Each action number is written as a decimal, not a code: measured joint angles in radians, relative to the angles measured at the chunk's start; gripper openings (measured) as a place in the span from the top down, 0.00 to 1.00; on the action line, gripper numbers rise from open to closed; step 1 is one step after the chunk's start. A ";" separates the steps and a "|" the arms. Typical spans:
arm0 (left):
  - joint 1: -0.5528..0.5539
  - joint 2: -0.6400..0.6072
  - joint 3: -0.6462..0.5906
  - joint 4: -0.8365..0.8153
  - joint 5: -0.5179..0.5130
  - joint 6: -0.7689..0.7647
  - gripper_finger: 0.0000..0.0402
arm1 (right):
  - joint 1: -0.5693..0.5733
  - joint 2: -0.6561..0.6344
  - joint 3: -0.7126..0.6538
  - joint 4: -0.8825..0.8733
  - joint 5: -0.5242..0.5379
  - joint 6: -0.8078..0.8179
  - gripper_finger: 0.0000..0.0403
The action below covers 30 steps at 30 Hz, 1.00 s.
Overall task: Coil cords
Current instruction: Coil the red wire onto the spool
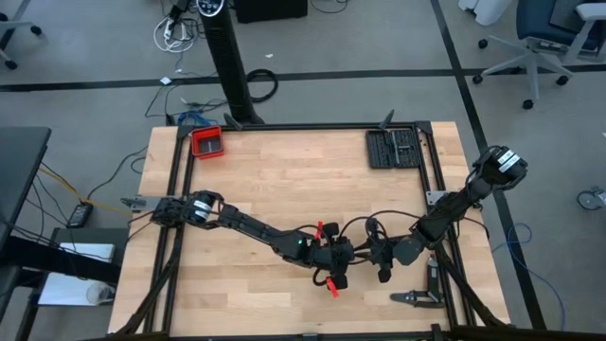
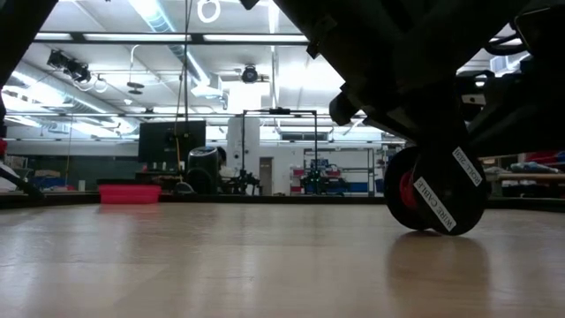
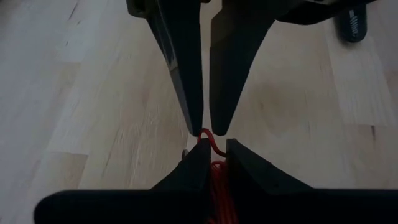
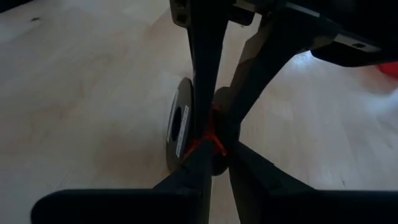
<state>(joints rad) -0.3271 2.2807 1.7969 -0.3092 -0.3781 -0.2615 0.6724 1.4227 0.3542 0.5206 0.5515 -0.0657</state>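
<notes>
Closest to us, the left hand has its two fingers drawn almost together, and they are clamped on the cord. This is a bundle of thin red strands that runs up the narrow slot between them and ends in a small loop at their tips. The right hand meets it tip to tip from the other side. Its own fingers are also pulled in close, and they pinch the same red loop where the strands cross. Just behind this meeting point a black spool stands on its edge on the tabletop. It carries white labels on its flange, and red windings show between the discs. From the right wrist, the left hand's fingers reach down around it, though we cannot tell whether they touch it. From above, both arms reach in low toward the middle of the tabletop's near half, the left from the left edge and the right from the right edge, so the cord sits between them, well away from the corners. Farther back, a red tray rests at the far left corner, and a black tray lies toward the far right. Beyond the tabletop we see a dark post rising from the grey floor, and an office chair.
</notes>
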 joint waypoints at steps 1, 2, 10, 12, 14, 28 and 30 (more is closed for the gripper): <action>0.000 0.000 0.000 0.000 -0.003 -0.001 0.86 | 0.000 0.000 0.000 0.000 0.000 -0.005 0.87; 0.000 0.000 0.000 0.000 -0.005 -0.002 0.86 | 0.000 0.000 0.000 0.001 -0.001 -0.009 0.87; 0.000 0.000 0.000 0.003 -0.020 -0.005 0.86 | -0.018 0.000 0.000 0.002 0.005 -0.011 0.91; 0.000 0.000 0.000 0.000 -0.024 -0.005 0.86 | -0.028 0.000 0.000 -0.001 -0.002 0.001 0.97; 0.000 0.000 0.000 -0.004 -0.032 -0.005 0.86 | -0.039 0.000 0.000 -0.002 -0.010 0.009 0.99; 0.000 -0.002 0.000 -0.015 -0.032 -0.003 0.86 | -0.050 -0.001 0.000 -0.067 -0.026 0.086 1.00; 0.000 -0.002 0.000 -0.018 -0.032 -0.002 0.86 | -0.046 -0.001 0.000 -0.077 -0.027 0.092 1.00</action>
<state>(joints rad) -0.3271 2.2787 1.7969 -0.3275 -0.4103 -0.2634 0.6268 1.4216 0.3542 0.4431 0.5247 0.0265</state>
